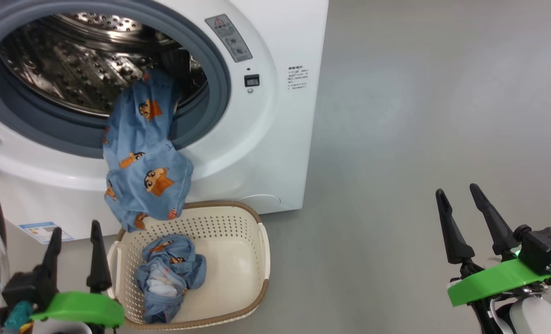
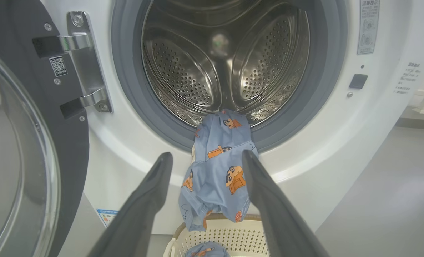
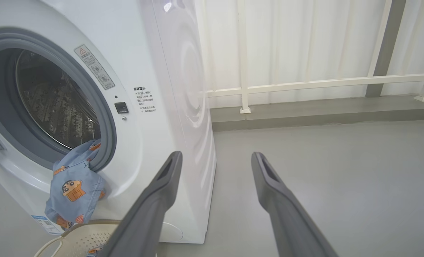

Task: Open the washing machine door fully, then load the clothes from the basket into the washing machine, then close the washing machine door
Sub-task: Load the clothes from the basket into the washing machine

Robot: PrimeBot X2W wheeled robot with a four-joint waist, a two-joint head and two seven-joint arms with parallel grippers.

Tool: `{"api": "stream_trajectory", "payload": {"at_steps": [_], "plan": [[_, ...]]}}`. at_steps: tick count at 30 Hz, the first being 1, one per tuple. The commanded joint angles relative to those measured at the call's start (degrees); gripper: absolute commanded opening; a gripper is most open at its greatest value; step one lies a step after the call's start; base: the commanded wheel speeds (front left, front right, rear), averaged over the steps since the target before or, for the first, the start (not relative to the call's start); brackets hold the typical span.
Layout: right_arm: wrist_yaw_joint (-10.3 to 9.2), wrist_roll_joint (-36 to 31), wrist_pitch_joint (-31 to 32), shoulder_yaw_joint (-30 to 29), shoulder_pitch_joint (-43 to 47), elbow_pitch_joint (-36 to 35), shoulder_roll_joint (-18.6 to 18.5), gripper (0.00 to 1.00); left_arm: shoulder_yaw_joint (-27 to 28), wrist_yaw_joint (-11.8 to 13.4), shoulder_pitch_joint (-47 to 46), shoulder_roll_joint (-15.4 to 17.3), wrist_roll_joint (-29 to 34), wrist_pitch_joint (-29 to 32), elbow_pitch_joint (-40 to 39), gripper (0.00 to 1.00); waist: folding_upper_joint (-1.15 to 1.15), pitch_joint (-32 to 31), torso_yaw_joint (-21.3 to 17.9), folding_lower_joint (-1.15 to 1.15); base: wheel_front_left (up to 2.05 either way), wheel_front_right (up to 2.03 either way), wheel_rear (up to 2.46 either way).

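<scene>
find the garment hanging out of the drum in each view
head view: hanging garment, left of centre
left wrist view: hanging garment, centre, slightly low
right wrist view: hanging garment, lower left
shared landmark: small black square, up and right of the garment in each

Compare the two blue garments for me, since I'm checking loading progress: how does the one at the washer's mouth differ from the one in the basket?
Place: the hanging garment trails out of the washing machine, its top end inside; the basket garment lies in the basket.
Pose: the hanging garment is stretched long; the basket garment is crumpled into a heap.
Both are light blue with orange figures.
</scene>
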Motion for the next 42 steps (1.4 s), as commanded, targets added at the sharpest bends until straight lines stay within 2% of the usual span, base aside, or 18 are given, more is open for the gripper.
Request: {"api": "stream_trajectory", "payload": {"at_steps": [1,16,25,33,42], "plan": [[0.25,0.11,-0.46,0.82,0.70,-1.38,-1.00,1.00,1.27,0.03,1.13,0.60,0.48,-0.31,-2.41,1.00,0.00,-1.03,0.73,0.00,0.00,0.00,0.00],[0.25,0.32,-0.46,-0.27,2.54,-1.75,-1.32,1.00,2.55,0.02,8.36,-0.87,0.16,-0.31,-9.81,1.00,0.00,-1.29,1.94,0.00,0.00,0.00,0.00],[0.25,0.42,-0.46,-0.12,2.43,-1.83,-1.28,1.00,2.96,0.09,9.40,-1.10,0.38,-0.31,-10.80,1.00,0.00,-1.32,1.93,0.00,0.00,0.00,0.00],[0.25,0.47,-0.46,-0.13,0.43,-2.45,-1.20,1.00,1.29,0.09,7.03,-1.15,-1.17,-0.31,-8.18,1.00,0.00,2.42,1.07,0.00,0.00,0.00,0.00],[0.25,0.32,-0.46,-0.19,-3.42,-3.08,-0.11,1.00,0.15,0.04,-0.40,-0.76,-1.94,-0.32,-2.05,1.00,0.00,8.67,-0.58,0.00,0.00,0.00,0.00]]}}
